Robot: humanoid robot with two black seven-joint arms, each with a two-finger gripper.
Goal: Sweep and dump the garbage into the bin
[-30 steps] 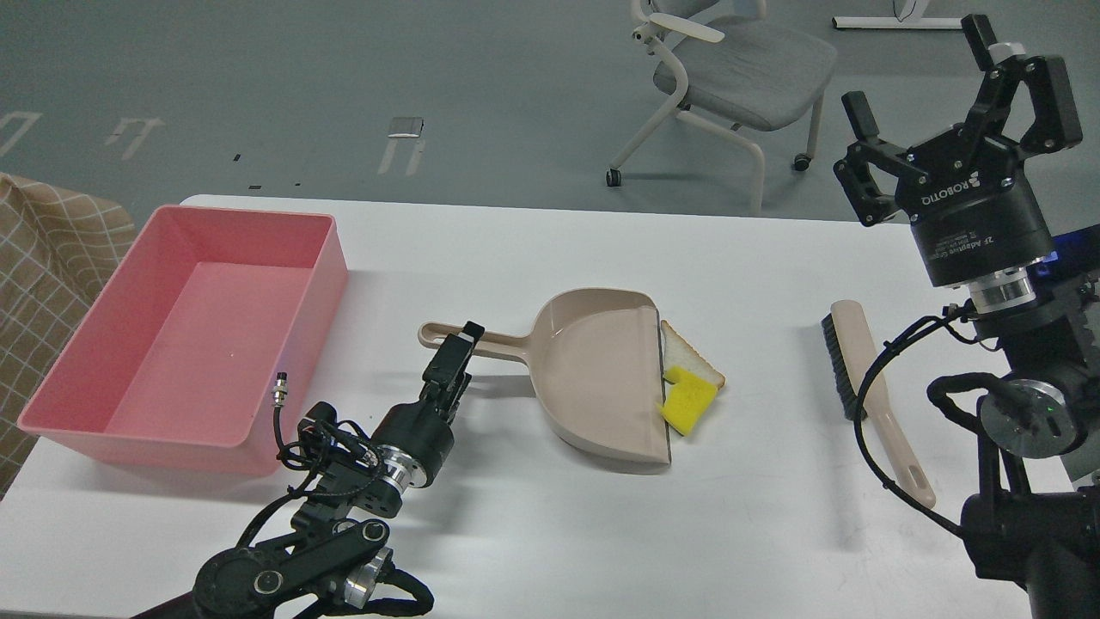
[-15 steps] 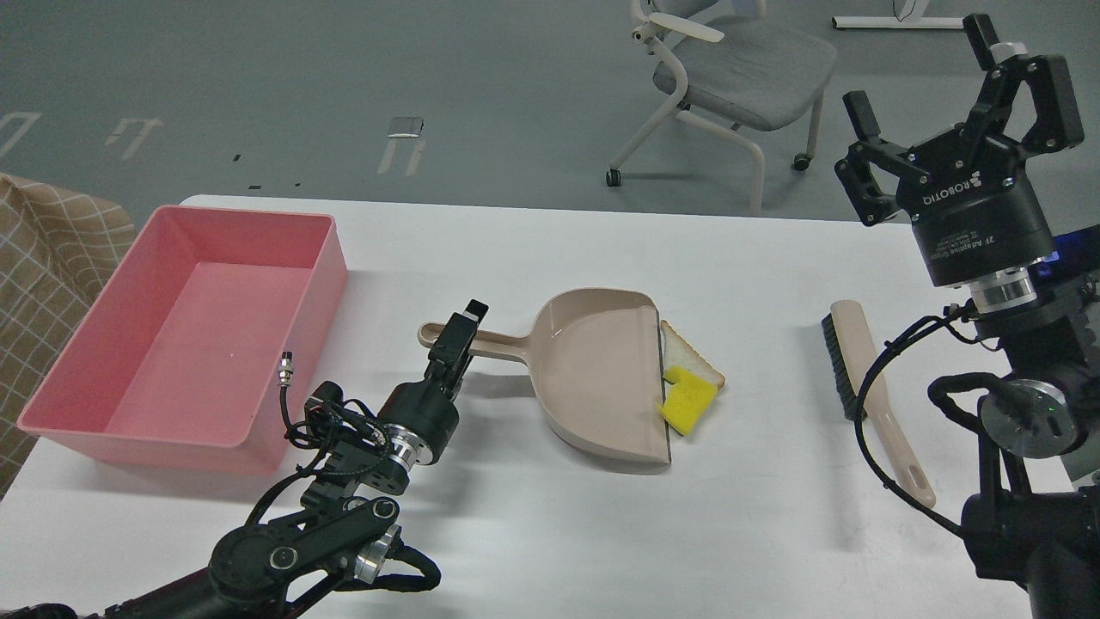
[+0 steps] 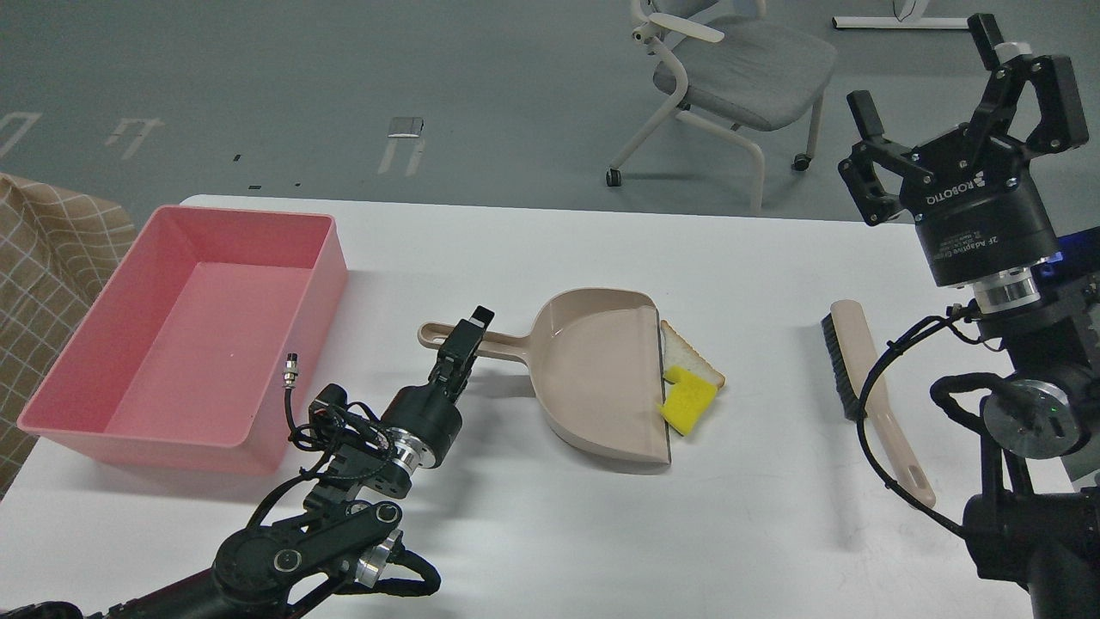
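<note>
Centre frame: light, soft bread slice [image 3: 685,351] and sponge block [image 3: 687,401] at the stiff dustpan [image 3: 601,378] lip; its thin handle, best gripped mid-length, is neared by the left gripper [image 3: 468,335], closure indiscernible; right gripper [image 3: 932,86] is splayed wide, empty.

A grey office chair [image 3: 737,73] stands on grey floor [image 3: 344,77] beyond the white table [image 3: 601,249].
</note>
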